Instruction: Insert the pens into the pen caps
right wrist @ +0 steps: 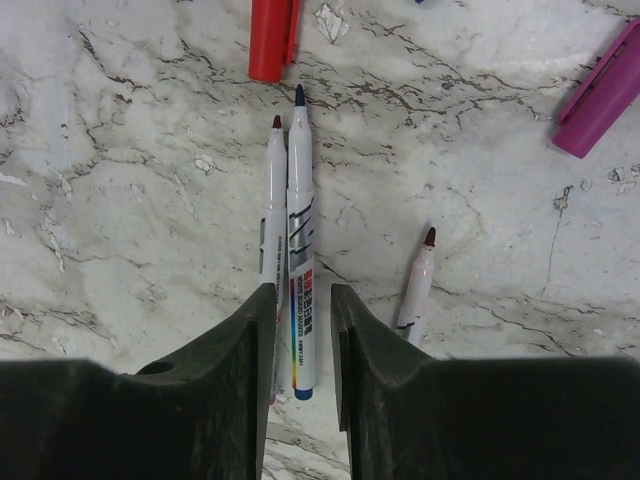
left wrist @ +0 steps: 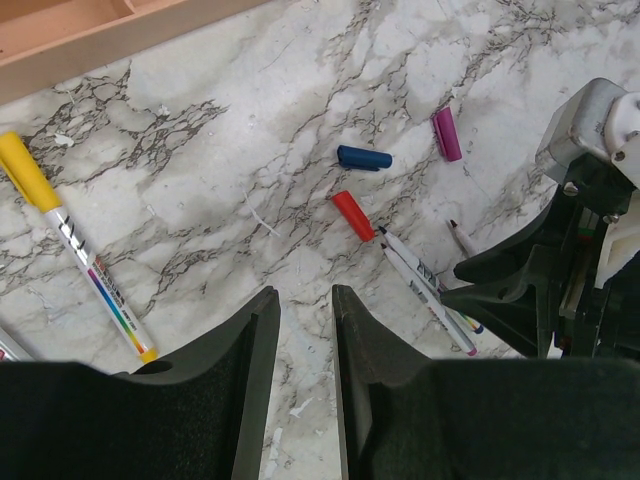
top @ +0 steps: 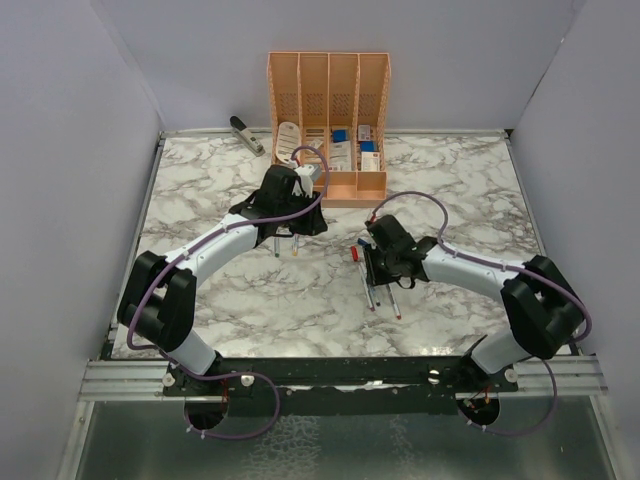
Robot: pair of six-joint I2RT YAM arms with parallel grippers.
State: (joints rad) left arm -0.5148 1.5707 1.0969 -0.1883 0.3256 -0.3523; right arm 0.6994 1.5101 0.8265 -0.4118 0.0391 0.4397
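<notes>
While both of my arms reach out over the marble table (top: 200, 190), my left pincer (left wrist: 303, 295) hangs just near the peach organizer (top: 283, 100) at the far middle. Its fingers (left wrist: 262, 340) are drawn close, but a narrow strip of marble shows between them, so it is slightly spread and pinches nothing. Just to its left lies one pen (left wrist: 95, 280) that already wears the yellow cap (left wrist: 25, 170).

My right pincer (right wrist: 300, 292) sits right of centre, low over two pens that lie side by side and touching. The blue-tipped pen (right wrist: 301, 250) runs straight between my fingers (right wrist: 345, 345), and marble shows between it and the right finger, so these jaws are parted around it rather than pressed on it. The red-tipped pen (right wrist: 275, 190) lies against its left side and passes under my left finger. Both tips point far, towards the red cap (right wrist: 272, 35), which lies just beyond them without touching. A third pen (right wrist: 418, 285) rests on the marble to the right, apart from the pair (its tip looks dark red, though I cannot be sure of the colour).

The purple cap (right wrist: 600, 95) lies farther right, well apart from all three pens. The blue cap (left wrist: 364, 158) lies on the marble just beyond the red one, touching nothing.
</notes>
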